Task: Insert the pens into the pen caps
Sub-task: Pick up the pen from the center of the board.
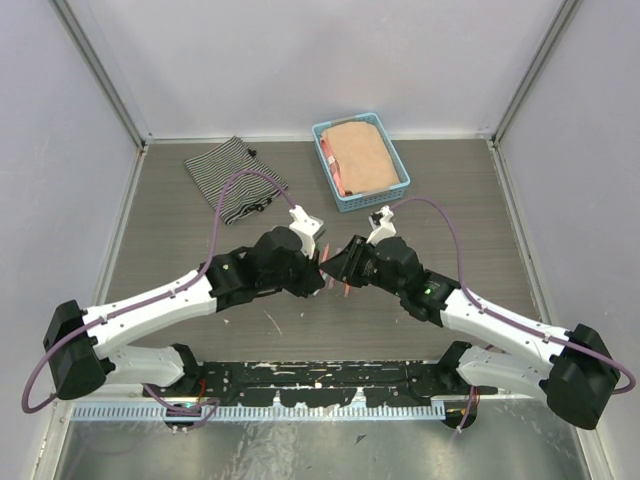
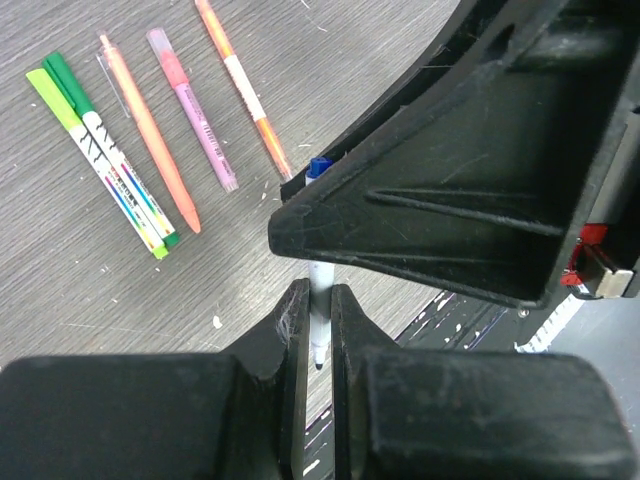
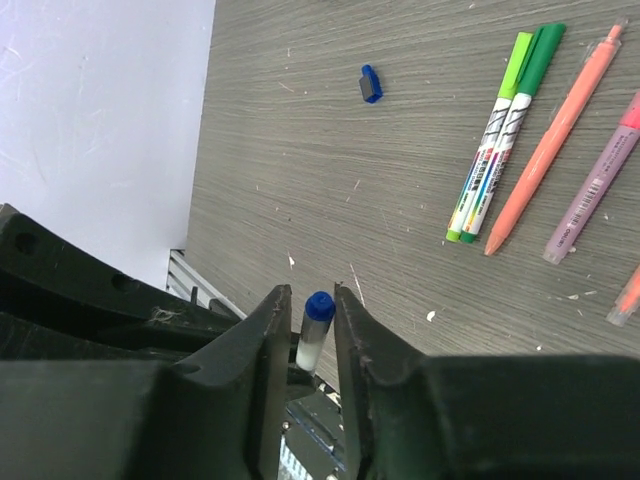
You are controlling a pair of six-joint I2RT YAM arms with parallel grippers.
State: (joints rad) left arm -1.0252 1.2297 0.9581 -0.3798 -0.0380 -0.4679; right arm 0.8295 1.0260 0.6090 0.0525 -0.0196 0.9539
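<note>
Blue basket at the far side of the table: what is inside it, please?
A folded peach cloth fills the blue basket; a pink-red edge shows beside the cloth on the left. Anything beneath the cloth is covered.

Left fingers (image 2: 268,362) pinched, right fingers (image 3: 250,350) slightly open, tips apart
</note>
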